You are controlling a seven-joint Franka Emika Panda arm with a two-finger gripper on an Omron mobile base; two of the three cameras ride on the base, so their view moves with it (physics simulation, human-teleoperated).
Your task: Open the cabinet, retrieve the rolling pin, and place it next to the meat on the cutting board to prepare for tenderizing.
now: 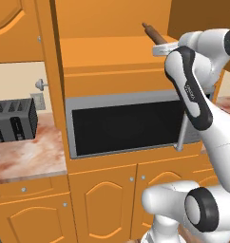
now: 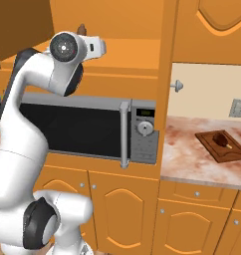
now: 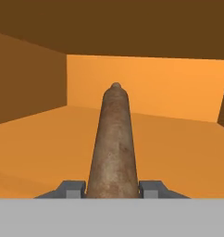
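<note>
Lifting the rolling pin (image 3: 113, 143) out of the cabinet (image 1: 112, 47) was the step in hand, as I judge it. In the hand view the tool (image 3: 113, 189) had its two fingertips pressed against both sides of the near end of the pin, pinching it, and the pin ran from the bottom centre of the frame up toward the middle, pointing at the back wall of the cabinet. In the left base view the pin showed in the upper right of the frame, tilted, with its far end raised above the orange shelf. To do this step well, I think the arm should pull straight back and keep the pin level, because the grip was near one end and the long free part could swing, or slip, or knock the cabinet frame.

Going from left to right in the room: a dark toaster (image 1: 12, 121) stood on the pink marble table (image 1: 26, 159) at the left of the left base view. The microwave (image 1: 126, 126) sat under the open shelf in the centre. In the right base view, at the right of the frame, the cutting board (image 2: 223, 146) lay on the table with the meat (image 2: 220, 138) on it, well apart from the pin. Free board beside the meat looked small, so the placing would need care.
</note>
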